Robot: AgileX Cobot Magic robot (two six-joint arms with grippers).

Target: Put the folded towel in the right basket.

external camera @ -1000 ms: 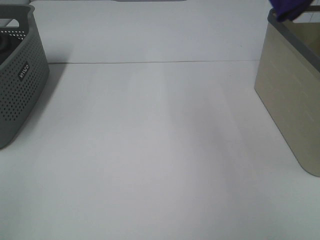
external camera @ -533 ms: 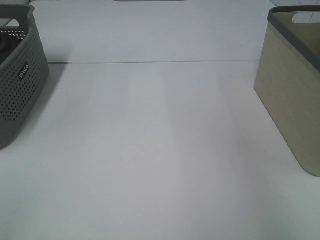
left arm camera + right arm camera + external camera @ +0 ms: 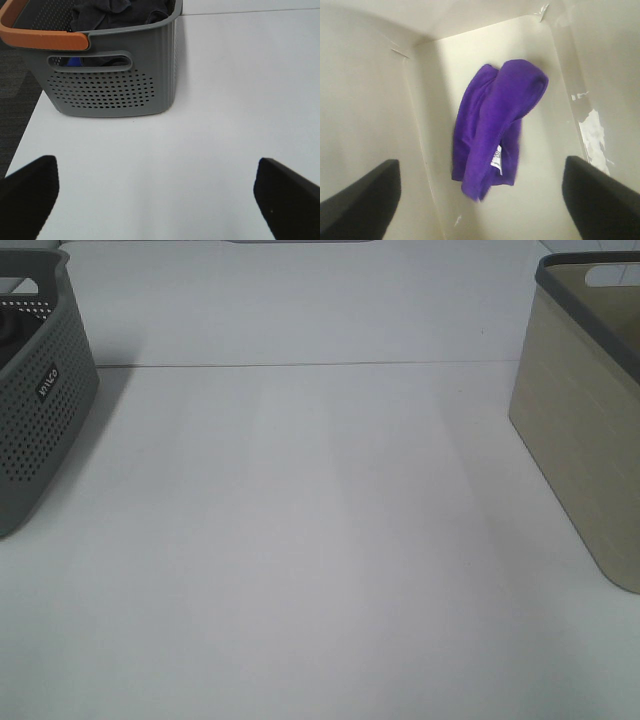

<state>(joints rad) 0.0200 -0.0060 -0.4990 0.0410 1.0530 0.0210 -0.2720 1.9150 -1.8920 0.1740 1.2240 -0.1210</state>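
On the left of the counter [image 3: 300, 540], a grey basket [image 3: 40, 400] full of small holes, with an orange handle [image 3: 45, 38] and dark cloths [image 3: 120, 12] inside. Close by, the left end effector [image 3: 156, 196]: spread wide open, holding nothing, hanging over bare counter.

On the right, the beige basket [image 3: 585, 440]. Deep inside it, the purple towel [image 3: 492, 127], folded over, with a small white tag [image 3: 497, 162] showing, not held by anything. Above it, the right end effector [image 3: 481, 192]: wide open too, and empty.

Looks like the last step, the letting go, with the towel down in the right place. Next, most likely: lift the right end effector straight up and out, keeping clear of the basket walls and not snagging the towel.
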